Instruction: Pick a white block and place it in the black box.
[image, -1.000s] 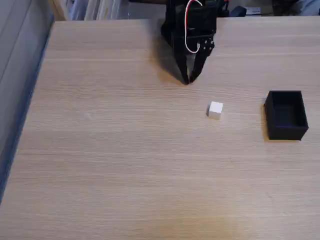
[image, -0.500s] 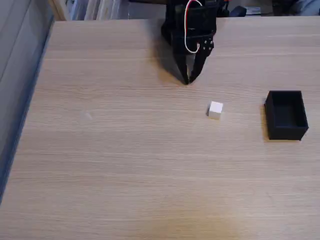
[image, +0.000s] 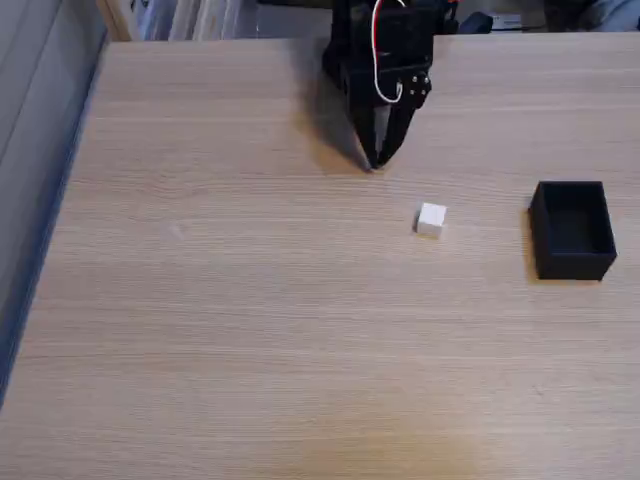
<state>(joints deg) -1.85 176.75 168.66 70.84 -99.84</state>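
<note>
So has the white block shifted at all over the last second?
No. The white block sits at the same spot on the table, equally far to the left of the black box in the fixed view as before.

A light wood-grain bench (image: 250, 330) takes up most of the fixed view, its grain running left to right under soft, even light. Along the left edge of the frame a grey surface (image: 25, 120) slants down beside it, edged with a blue strip (image: 30, 290). Across the top of the frame, behind the bench's far edge, lies blurred clutter (image: 190, 15) too indistinct to identify.
</note>
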